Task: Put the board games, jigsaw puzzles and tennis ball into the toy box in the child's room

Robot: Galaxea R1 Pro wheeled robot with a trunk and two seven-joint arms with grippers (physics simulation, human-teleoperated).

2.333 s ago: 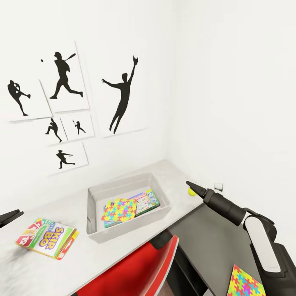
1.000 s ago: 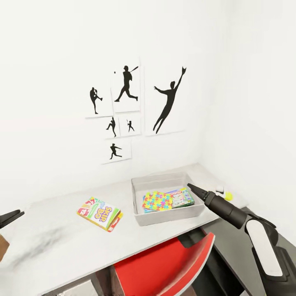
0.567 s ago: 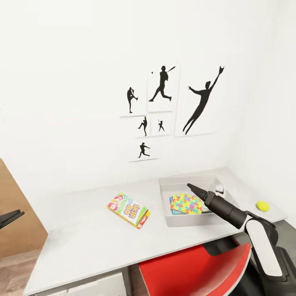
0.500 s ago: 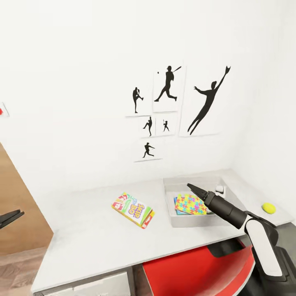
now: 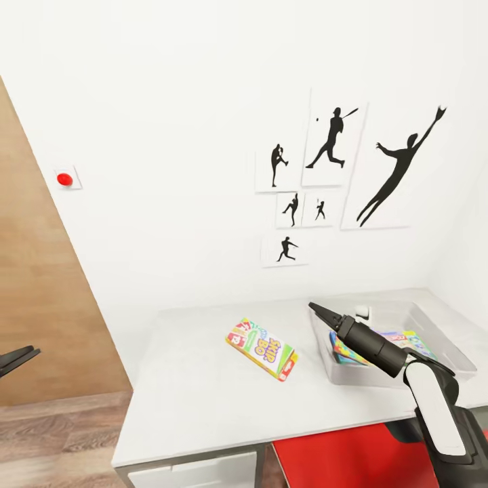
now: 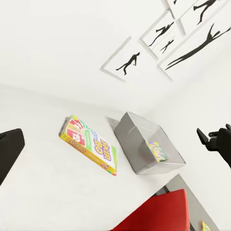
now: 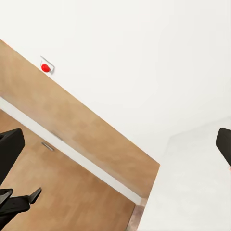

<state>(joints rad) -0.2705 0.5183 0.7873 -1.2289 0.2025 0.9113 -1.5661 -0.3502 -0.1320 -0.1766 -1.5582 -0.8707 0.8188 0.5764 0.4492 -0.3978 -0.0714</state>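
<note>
Right arm [image 5: 434,407] stretched forward over the counter [image 5: 196,400], jaws [image 5: 318,311] wide open, holding nothing, seen against the far-left corner of the toy box [image 5: 451,352]. Game boxes and a puzzle [image 5: 342,352] lie inside. SKIP BO box [image 5: 263,348] flat on the counter, left of the tray. Left jaws [image 5: 17,359] far left, off the counter; can't tell their state.

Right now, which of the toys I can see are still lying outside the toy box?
The green-yellow SKIP BO board game and a jigsaw puzzle. The game lies flat on the white table, beside the grey toy box, and the puzzle on the grey surface past the red chair, while other colourful toys sit inside that box.
</note>
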